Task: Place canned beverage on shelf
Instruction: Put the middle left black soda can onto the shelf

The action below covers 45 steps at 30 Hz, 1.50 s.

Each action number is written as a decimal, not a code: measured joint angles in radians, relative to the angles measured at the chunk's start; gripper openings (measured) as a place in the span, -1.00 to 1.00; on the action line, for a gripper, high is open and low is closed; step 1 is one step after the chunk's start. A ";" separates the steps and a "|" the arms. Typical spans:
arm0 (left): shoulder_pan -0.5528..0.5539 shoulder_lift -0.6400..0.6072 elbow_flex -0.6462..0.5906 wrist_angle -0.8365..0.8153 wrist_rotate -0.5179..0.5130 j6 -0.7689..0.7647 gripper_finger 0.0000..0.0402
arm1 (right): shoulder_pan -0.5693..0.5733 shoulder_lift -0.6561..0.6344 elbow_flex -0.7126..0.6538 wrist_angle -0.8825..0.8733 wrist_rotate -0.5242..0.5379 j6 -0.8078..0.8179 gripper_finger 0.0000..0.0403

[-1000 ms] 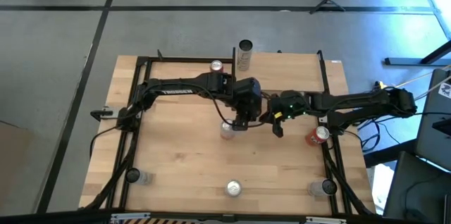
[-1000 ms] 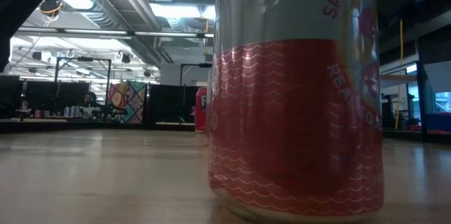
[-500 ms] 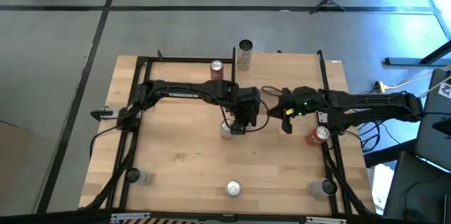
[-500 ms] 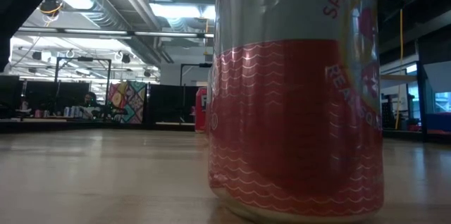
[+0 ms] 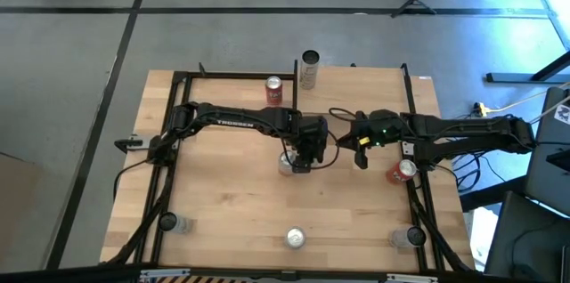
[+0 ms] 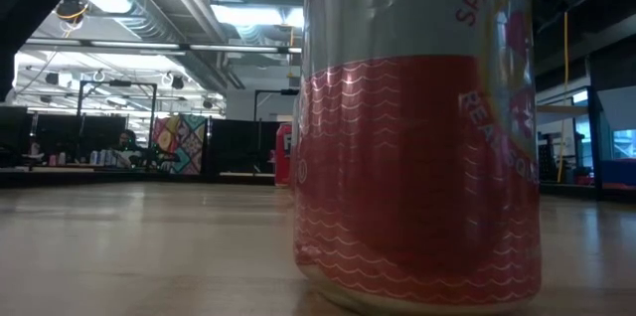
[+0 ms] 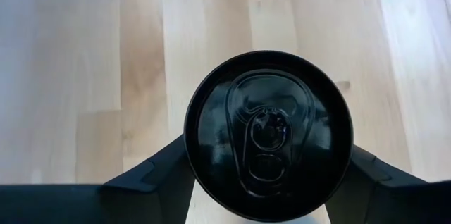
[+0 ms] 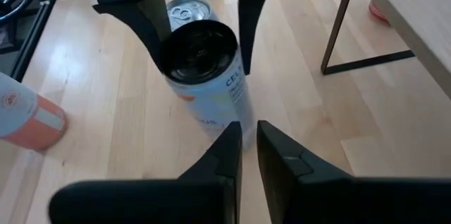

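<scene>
High view: the left gripper sits near the middle of the counter, right over a white can that stands upright there. The right gripper hangs just beside it, toward the right edge, not touching the can. A red can stands at the far side of the counter, a tall pale can at the far edge behind it, and a red-and-white can close to the right arm. Three more cans stand along the near edge: one at the left, one in the middle, one at the right.

Low view: a red-and-white can fills most of the frame, standing on the counter, with a small red can far behind it.

Left wrist view: the left gripper's fingers lie on either side of a can with a dark top, seen from straight above; they stand apart, flanking the can's sides, and whether they press on it cannot be told.

Right wrist view: the right gripper has its fingers close together with only a narrow slit between them, holding nothing. Ahead of it stands the white can between the left gripper's fingers. A silver-topped can stands just behind, and a pink can off to the side. The shelf shows as a light board on a thin black post, well apart from the white can.
</scene>
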 joint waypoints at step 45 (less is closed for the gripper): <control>-0.035 -0.027 0.038 -0.076 -0.186 -0.207 0.70 | -0.001 0.226 0.000 0.188 0.034 -0.093 -0.10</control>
